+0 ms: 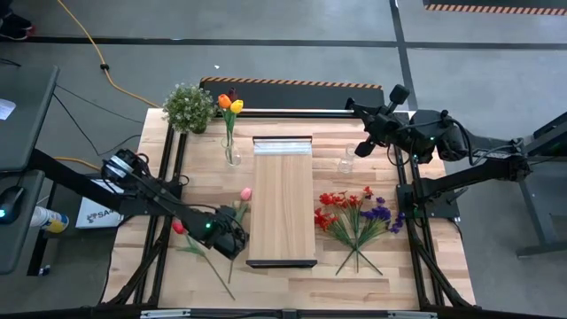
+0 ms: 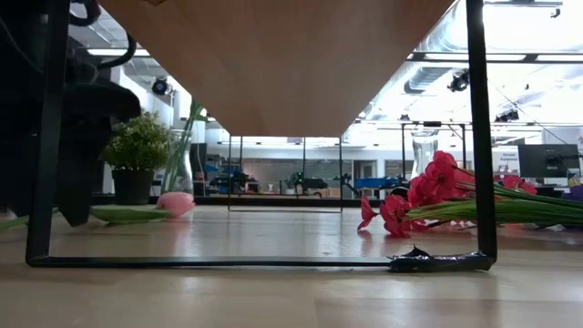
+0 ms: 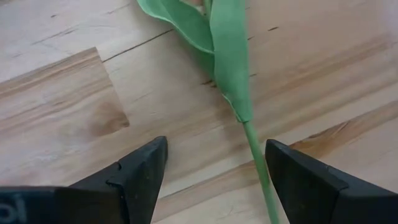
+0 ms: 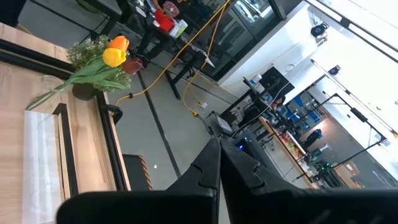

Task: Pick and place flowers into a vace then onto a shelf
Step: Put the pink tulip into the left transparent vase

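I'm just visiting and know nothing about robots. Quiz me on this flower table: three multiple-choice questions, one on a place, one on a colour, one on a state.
1. Where is the left gripper?
A. Over a green tulip stem on the table
B. Over the shelf
C. At the potted plant

2. What colours are the tulips in the glass vase?
A. Blue and white
B. Yellow and orange
C. All purple

3. How does the right gripper stand?
A. Shut, empty
B. Clamped on a vase
C. Wide open

Answers: 1 A, its open fingers straddle the stem. 2 B, yellow and orange blooms top the vase. 3 A, its fingers meet, raised off the table.
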Available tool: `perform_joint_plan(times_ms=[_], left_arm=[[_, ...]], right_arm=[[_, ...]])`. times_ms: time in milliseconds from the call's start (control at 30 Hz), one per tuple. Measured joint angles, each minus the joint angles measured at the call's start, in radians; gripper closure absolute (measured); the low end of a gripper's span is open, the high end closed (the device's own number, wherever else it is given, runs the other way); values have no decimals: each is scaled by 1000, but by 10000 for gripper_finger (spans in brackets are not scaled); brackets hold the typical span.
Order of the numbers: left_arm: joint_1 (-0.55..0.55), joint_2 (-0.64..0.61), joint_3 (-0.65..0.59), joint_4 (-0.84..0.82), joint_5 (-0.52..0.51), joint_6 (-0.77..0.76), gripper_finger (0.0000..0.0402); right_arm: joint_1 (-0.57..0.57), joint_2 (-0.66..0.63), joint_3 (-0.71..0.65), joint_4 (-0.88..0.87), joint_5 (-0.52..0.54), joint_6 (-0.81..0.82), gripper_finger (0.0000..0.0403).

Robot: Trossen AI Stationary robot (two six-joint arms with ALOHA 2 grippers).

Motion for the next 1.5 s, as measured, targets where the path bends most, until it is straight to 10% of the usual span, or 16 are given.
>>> perform_joint_plan(times_ms=[567,1233,1500], left_arm=[[2,36,2,-35,63,-56,102],[-2,39,-4,-104,-11,-308,369],[-3,19,-4,-130,-120,-420,369]], right_arm=[[0,0,0,0,0,-23,402],[0,0,0,0,0,-23,402],[0,0,0,-3,0,-23,402]])
